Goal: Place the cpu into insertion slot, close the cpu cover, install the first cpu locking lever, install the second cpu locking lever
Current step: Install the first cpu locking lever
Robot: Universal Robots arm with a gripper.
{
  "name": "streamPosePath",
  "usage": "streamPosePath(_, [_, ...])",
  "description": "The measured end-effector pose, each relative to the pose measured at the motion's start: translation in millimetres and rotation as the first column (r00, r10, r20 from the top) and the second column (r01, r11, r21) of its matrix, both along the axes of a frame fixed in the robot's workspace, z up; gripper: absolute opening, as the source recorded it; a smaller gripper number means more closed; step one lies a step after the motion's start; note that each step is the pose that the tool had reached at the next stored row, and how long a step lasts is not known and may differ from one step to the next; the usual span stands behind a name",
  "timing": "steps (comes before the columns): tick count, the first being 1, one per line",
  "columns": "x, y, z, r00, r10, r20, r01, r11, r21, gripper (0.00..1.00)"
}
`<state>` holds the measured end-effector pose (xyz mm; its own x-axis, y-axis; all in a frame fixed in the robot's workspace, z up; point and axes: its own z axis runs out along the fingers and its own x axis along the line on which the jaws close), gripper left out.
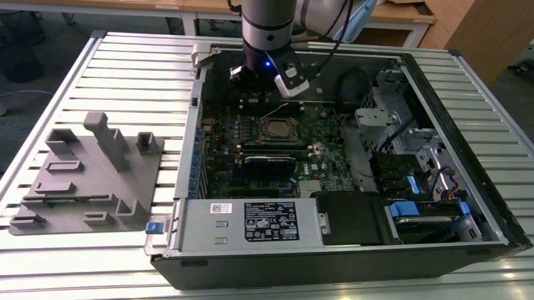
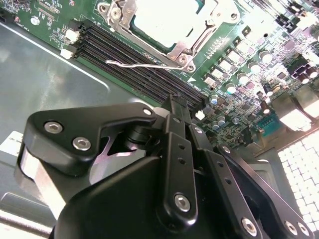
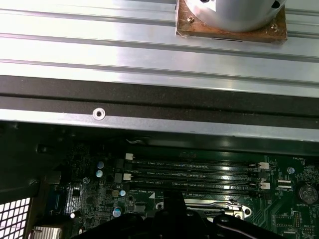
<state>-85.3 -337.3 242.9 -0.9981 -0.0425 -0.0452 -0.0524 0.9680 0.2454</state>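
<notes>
The insertion slot (image 1: 278,129) sits mid-board in the open computer case. In the second wrist view the silvery cpu cover (image 2: 192,44) lies flat on it, and the pale top of the cpu (image 2: 164,20) shows through its cut-out. One thin wire locking lever (image 2: 144,64) stands free beside the socket, over the memory slots. My gripper (image 2: 173,102) hangs above the board on the memory-slot side of the socket, apart from lever and cover, its fingers pressed together with nothing between them. In the exterior view the gripper (image 1: 260,84) is just behind the socket.
Long black memory slots (image 3: 194,174) run beside the socket. A black card (image 1: 269,164) and a labelled power supply (image 1: 250,219) lie nearer the front. A drive cage (image 1: 401,125) fills the exterior view's right. A grey fixture tray (image 1: 84,175) lies left of the case.
</notes>
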Motion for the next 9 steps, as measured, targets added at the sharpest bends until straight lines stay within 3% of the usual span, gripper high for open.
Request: streamPosePath(9, [0.5,1.3,-1.0,1.0000,0.000,0.0001,0.000,1.0000,0.0002,0.10])
